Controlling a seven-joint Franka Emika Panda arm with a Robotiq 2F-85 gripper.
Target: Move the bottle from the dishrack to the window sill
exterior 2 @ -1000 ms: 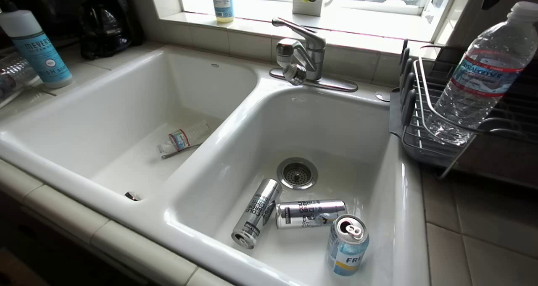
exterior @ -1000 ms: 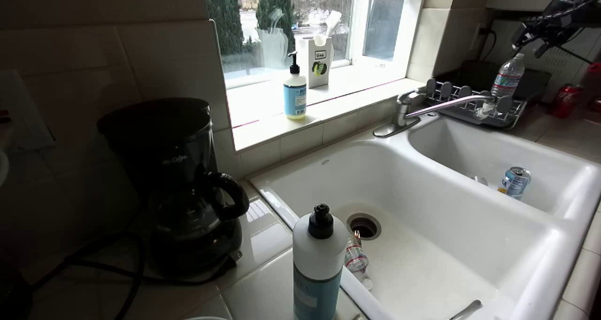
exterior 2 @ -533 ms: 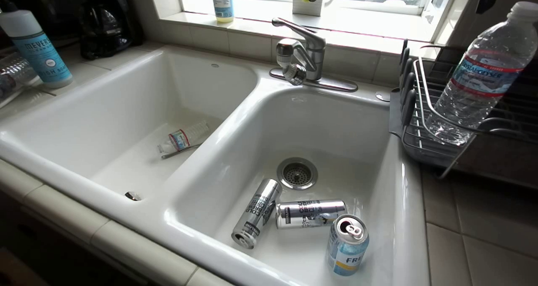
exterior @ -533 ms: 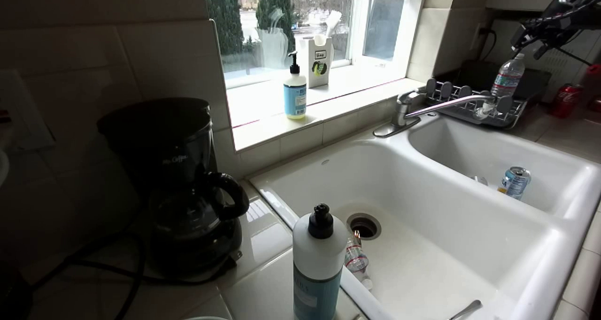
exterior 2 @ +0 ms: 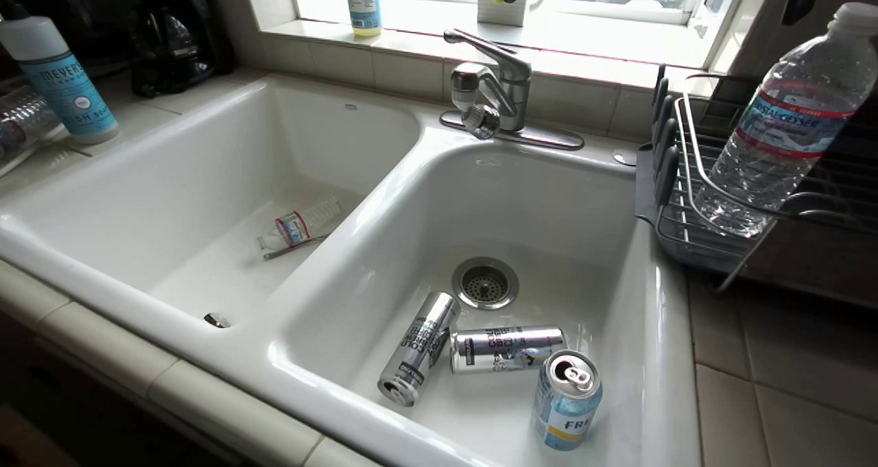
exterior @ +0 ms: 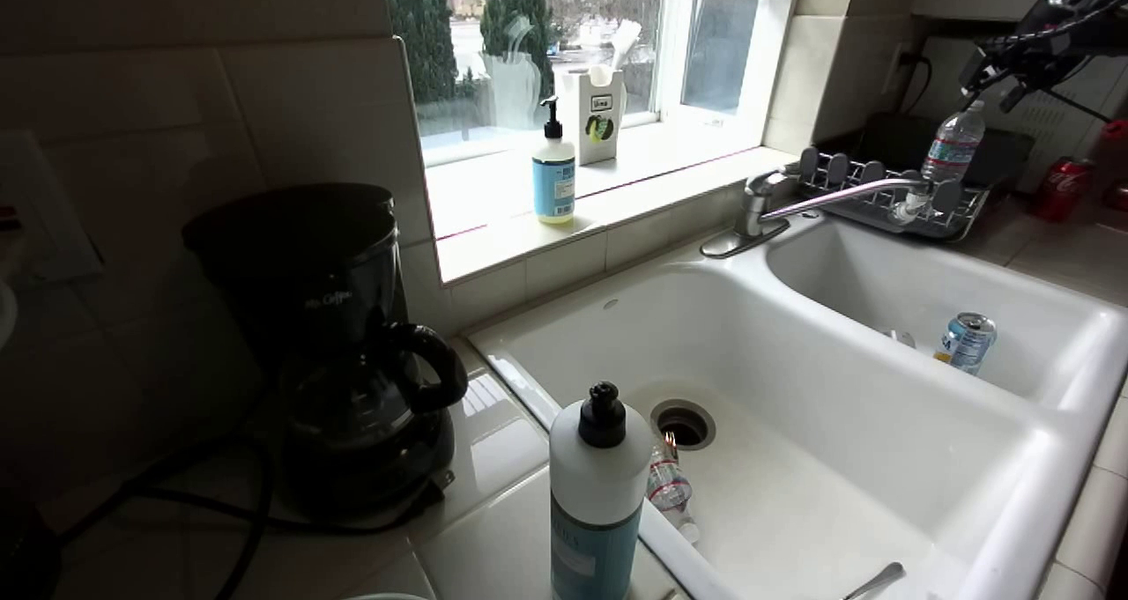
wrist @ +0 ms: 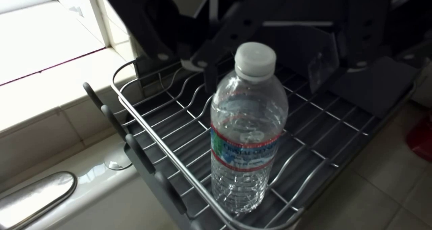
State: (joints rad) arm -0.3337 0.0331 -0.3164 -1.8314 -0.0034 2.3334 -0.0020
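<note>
The bottle (wrist: 244, 157) is clear plastic with a white cap and a red-and-blue label. It stands in the dishrack (wrist: 179, 155), leaning in an exterior view (exterior 2: 785, 127). It also shows in an exterior view (exterior: 953, 146) at the right. My gripper (wrist: 262, 88) is open above and behind the bottle's top in the wrist view, its fingers apart to either side of the cap. I cannot tell whether it touches the bottle. The gripper (exterior: 990, 102) hangs just over the cap in an exterior view. The window sill (exterior: 634, 195) is white and bright; it also shows in the wrist view (wrist: 50, 78).
A pump bottle (exterior: 553, 177) and a white box (exterior: 599, 115) stand on the sill. The faucet (exterior 2: 511, 90) rises between rack and sill. The double sink (exterior 2: 658, 357) holds cans (exterior 2: 566, 398) and a crushed bottle (exterior 2: 295, 227). A red can (exterior: 1062, 188) stands beside the rack.
The gripper has shifted very slightly, a little lower near the bottle's cap. The bottle and the other things have not moved.
</note>
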